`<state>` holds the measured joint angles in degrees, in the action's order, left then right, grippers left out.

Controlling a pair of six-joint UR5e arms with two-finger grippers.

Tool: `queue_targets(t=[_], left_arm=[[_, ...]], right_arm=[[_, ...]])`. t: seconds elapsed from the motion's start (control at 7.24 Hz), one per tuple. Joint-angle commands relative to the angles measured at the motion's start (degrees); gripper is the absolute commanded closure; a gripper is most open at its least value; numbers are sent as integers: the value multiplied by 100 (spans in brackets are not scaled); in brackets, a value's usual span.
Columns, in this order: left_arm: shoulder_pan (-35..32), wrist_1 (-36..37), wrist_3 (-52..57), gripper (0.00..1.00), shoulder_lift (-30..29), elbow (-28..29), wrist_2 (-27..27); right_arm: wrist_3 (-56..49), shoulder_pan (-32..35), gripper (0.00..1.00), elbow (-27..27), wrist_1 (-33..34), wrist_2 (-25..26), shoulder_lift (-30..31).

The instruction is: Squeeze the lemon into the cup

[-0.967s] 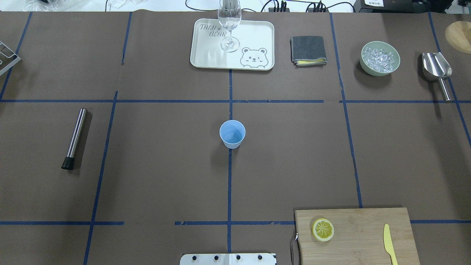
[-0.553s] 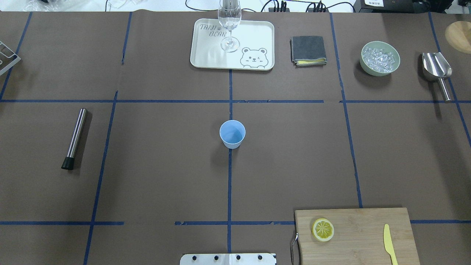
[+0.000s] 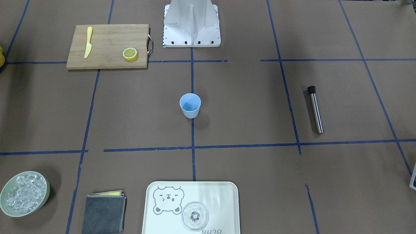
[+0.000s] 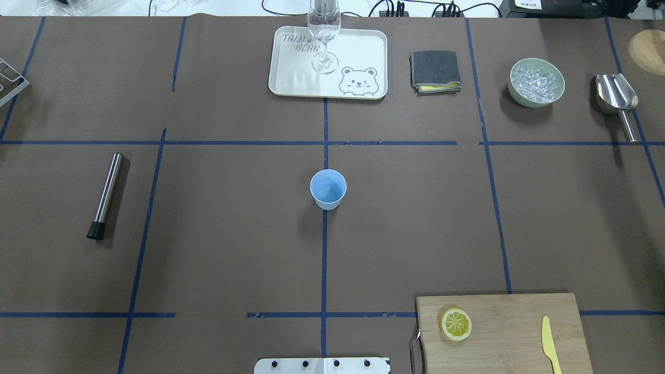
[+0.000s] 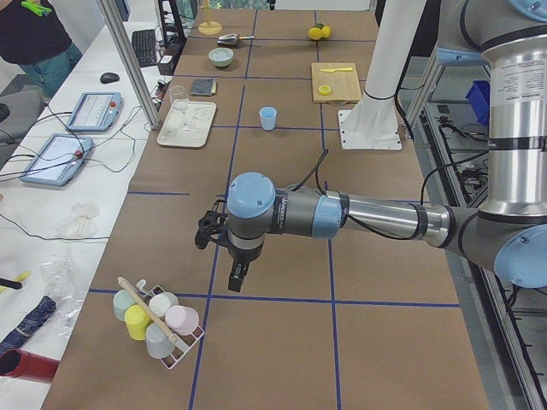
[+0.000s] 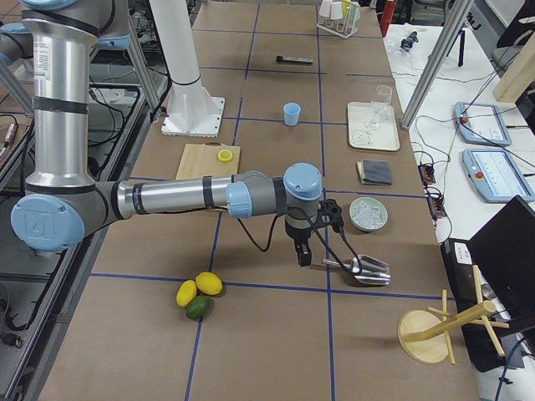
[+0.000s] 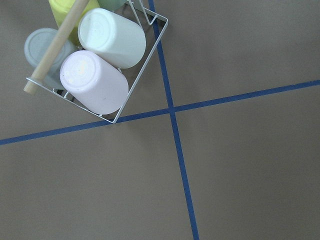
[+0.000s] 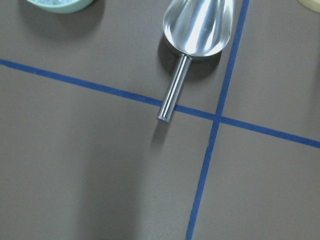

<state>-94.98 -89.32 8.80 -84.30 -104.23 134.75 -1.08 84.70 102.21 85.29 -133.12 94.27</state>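
The thin round yellow lemon slice [image 4: 456, 324] lies on the wooden cutting board [image 4: 519, 317], well apart from the light-blue plastic cup [image 4: 328, 189] and from the left gripper [image 5: 237, 278] and right gripper [image 6: 303, 255], whose open or closed state I cannot tell.

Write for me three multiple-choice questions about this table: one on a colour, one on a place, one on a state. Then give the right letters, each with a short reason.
1. The cup is:
A. light blue
B. pale green
C. pink

2. The lemon slice lies:
A. in the cup
B. on the wooden board
C. on a plate

3. The cup is:
A. upside down
B. on its side
C. upright, mouth up

Answers:
1 A: its wall and inside both look light blue.
2 B: the slice lies flat on the board, near the end with the metal handle.
3 C: the overhead view looks straight into its open mouth.
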Motion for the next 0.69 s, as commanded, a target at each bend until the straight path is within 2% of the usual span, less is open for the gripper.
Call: queue_targets(t=[0.0, 0.28, 0.41, 0.55], left_arm=[[-3, 3, -10, 0, -33, -18, -2], [-3, 3, -1, 0, -33, -97, 25], [-3, -6, -1, 0, -33, -97, 33], [-3, -23, -1, 0, -33, -115, 33]], right_arm=[[670, -250, 0, 97, -416, -56, 73], [940, -567, 0, 359, -1581, -153, 353], [1508, -873, 0, 665, -1577, -153, 364], [2628, -1268, 0, 1025, -1595, -135, 347]])
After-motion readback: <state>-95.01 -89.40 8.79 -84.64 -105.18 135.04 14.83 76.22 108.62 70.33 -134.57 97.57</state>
